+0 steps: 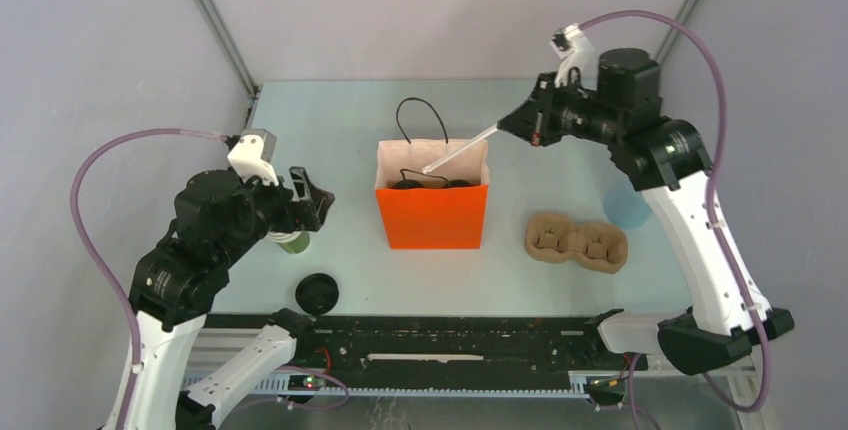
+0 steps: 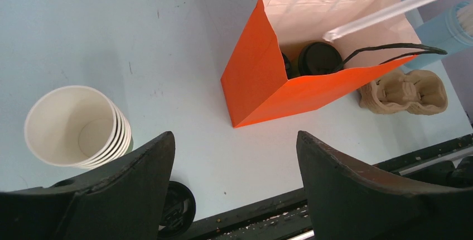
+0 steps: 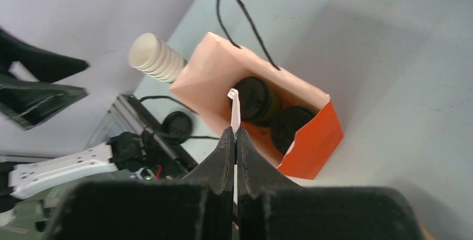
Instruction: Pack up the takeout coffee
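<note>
Two takeout coffee cups with black lids stand inside the upright orange paper bag; one lid also shows in the left wrist view. My right gripper is shut on a thin white straw, held above and behind the bag's right side. The straw slants down with its tip over the bag's open mouth. My left gripper hovers open and holds nothing, left of the bag and high above the cup stack.
A lidless stack of white-inside cups stands under the left arm. A loose black lid lies near the front edge. A brown cardboard cup carrier lies right of the bag. A pale blue container stands behind it.
</note>
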Motion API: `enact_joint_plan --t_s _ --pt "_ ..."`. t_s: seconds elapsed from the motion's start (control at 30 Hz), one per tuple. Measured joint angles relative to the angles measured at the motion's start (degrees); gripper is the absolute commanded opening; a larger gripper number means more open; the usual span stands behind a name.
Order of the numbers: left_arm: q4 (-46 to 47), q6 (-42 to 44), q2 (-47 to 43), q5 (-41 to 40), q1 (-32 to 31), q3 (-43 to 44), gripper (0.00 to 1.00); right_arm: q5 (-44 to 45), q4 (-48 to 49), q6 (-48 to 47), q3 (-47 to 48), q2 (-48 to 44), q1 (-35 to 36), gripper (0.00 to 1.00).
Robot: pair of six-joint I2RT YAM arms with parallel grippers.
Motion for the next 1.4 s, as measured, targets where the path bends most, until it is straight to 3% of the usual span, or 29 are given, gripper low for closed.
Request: enact_joint_plan --t_s 0.37,0.97,1.1,1.2,1.4 --pt "-1.33 -2.86 1.95 -0.07 0.0 3.3 0.84 19.8 -1.11 -7.8 3.67 10.56 12.83 0.01" --pt "-2.27 -8.13 0.98 -2.67 -0.04 3.91 0.84 27.12 -0.85 -14.12 6.34 15.37 16.79 0.05" --pt "-2.62 -8.07 0.83 -2.73 -0.04 3.91 0.84 27.36 -0.76 -14.75 6.43 15.65 19.34 0.24" --pt "-2.6 -7.91 0.85 -2.71 -0.04 3.91 0.84 28.41 -0.98 -15.04 8.92 17.73 21.2 0.48" --pt "-2.6 -7.21 0.92 -2.64 -0.04 3.91 0.84 32.5 -6.1 -15.17 23.67 26.93 22.43 0.68"
